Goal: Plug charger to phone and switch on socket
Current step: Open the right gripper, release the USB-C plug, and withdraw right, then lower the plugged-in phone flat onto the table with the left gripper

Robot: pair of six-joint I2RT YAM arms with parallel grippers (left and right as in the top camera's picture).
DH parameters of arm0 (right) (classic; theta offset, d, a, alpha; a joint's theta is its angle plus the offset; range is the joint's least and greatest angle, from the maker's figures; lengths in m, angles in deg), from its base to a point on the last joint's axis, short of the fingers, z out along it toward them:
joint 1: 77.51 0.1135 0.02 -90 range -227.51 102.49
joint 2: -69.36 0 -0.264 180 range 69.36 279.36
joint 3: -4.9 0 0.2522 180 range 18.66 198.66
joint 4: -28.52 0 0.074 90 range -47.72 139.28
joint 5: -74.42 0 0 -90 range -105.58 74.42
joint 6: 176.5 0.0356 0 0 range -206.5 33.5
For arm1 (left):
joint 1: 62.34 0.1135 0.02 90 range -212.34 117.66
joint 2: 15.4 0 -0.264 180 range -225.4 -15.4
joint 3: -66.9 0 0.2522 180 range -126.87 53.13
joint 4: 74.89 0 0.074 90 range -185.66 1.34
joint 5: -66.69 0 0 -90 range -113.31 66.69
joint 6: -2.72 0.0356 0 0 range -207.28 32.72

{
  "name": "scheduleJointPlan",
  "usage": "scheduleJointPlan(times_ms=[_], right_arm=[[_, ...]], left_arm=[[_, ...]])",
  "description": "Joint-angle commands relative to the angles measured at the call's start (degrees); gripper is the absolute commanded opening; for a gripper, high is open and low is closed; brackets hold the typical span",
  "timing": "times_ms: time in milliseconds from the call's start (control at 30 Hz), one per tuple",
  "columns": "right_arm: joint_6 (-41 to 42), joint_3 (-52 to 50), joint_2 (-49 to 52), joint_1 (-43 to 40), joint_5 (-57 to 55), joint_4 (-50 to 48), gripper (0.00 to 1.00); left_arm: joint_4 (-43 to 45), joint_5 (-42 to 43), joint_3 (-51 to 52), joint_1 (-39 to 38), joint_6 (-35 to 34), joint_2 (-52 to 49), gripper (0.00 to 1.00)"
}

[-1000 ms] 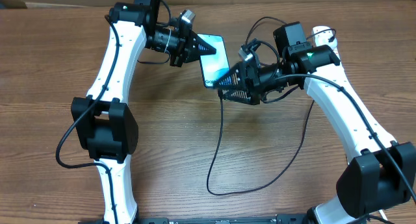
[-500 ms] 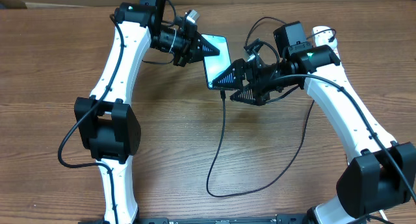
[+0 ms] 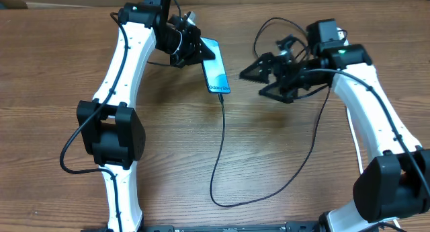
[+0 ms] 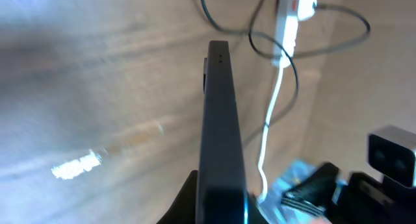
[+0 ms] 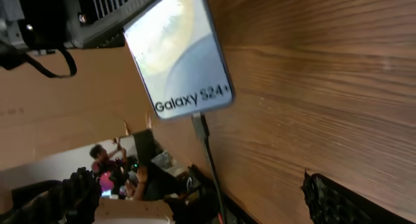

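Left fingers (image 3: 200,52) clamp the phone (image 3: 216,74), charger (image 3: 222,124) plugged into its near end; right fingers (image 3: 256,67), spread wide, hang right of the phone, the nearer pair to the socket (image 4: 286,29) further right.

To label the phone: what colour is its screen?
The screen of the phone is light blue, clearest in the overhead view.

Left arm extends forward, elbow bent, its claw (image 3: 200,50) clamped on one end of the phone (image 3: 216,74). Right arm angles inward, its claw (image 3: 252,83) spread wide and empty.
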Motion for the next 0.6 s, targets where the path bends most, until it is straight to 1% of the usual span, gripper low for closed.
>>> scheduleJointPlan(times_ms=[0,133,300,433,567], right_arm=[[-2.23,0.57,-0.70,-2.58,-0.59,1.09,1.00],[-4.66,0.55,-0.70,-3.91,-0.59,3.21,1.00],[-5.68,0.55,-0.70,-4.00,-0.59,3.82,1.00],[-5.92,0.55,-0.70,-4.00,-0.61,4.09,1.00],[-6.51,0.55,-0.70,-4.00,-0.59,4.28,1.00]], left_arm=[[3.50,-2.21,2.01,0.24,-1.22,1.40,0.04],[7.54,-1.70,4.31,0.17,-1.95,1.40,0.04],[13.05,-0.37,8.76,0.17,-7.28,1.38,0.04],[19.91,4.72,13.14,0.17,-8.63,1.27,0.04],[23.61,4.07,16.20,0.15,-8.94,0.52,0.04]])
